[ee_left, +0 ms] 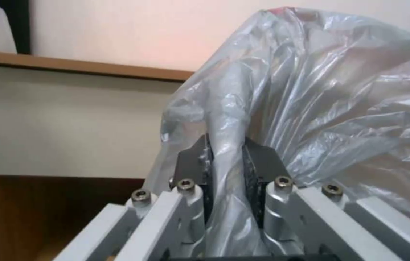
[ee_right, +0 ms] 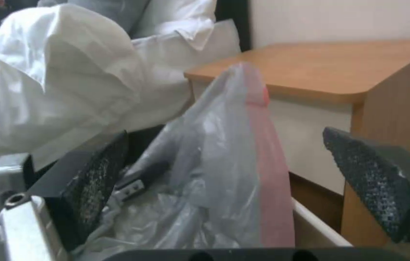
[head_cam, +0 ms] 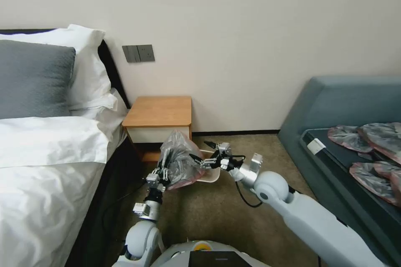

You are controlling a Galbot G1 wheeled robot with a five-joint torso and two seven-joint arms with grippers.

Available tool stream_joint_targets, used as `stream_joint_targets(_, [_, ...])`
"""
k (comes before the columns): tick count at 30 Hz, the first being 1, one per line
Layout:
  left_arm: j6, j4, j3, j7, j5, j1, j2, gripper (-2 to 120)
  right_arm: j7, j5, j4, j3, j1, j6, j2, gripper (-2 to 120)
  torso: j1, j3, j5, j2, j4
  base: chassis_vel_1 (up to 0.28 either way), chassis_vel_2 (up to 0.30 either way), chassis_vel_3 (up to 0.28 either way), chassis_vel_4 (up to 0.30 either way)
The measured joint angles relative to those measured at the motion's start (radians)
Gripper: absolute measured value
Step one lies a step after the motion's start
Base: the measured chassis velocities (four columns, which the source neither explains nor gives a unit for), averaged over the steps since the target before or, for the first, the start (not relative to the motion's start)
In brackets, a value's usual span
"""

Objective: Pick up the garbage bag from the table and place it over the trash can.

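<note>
The garbage bag (head_cam: 180, 156) is a crinkly grey translucent bag with a pink rim, bunched up over the left part of the cream trash can (head_cam: 210, 174) on the carpet in front of the table (head_cam: 158, 112). My left gripper (head_cam: 163, 170) reaches up from below and is shut on a fold of the garbage bag (ee_left: 335, 90), which is pinched between its dark fingers (ee_left: 193, 163). My right gripper (head_cam: 203, 151) stands open beside the bag's right side. In the right wrist view its pads (ee_right: 374, 185) stand wide apart on either side of the bag's pink rim (ee_right: 268, 163), above the trash can's rim (ee_right: 314, 226).
A bed with white bedding (head_cam: 46, 154) and a grey pillow (head_cam: 33, 79) runs along the left, close to my left arm. A blue-grey sofa (head_cam: 346, 104) at the right carries several flattened grey-pink bags (head_cam: 367, 150). Open carpet (head_cam: 217, 217) lies between them.
</note>
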Motion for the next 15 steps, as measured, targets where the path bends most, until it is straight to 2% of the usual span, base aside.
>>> stream_joint_targets(8, [-0.005, 0.000, -0.003, 0.003, -0.001, -0.003, 0.001, 11, 0.000, 0.002, -0.078, -0.058, 0.091, -0.003, 0.024, 100, 0.000, 0.000, -0.0001, 0.000, 0.0002, 0.000, 0.000, 0.000, 0.000])
stream_joint_targets(15, [-0.009, -0.005, -0.005, 0.006, -0.003, -0.005, 0.004, 11, -0.003, -0.010, -0.097, -0.077, 0.101, 0.000, 0.032, 100, 0.000, 0.000, 0.0000, 0.000, 0.0001, 0.000, 0.000, 0.000, 0.000])
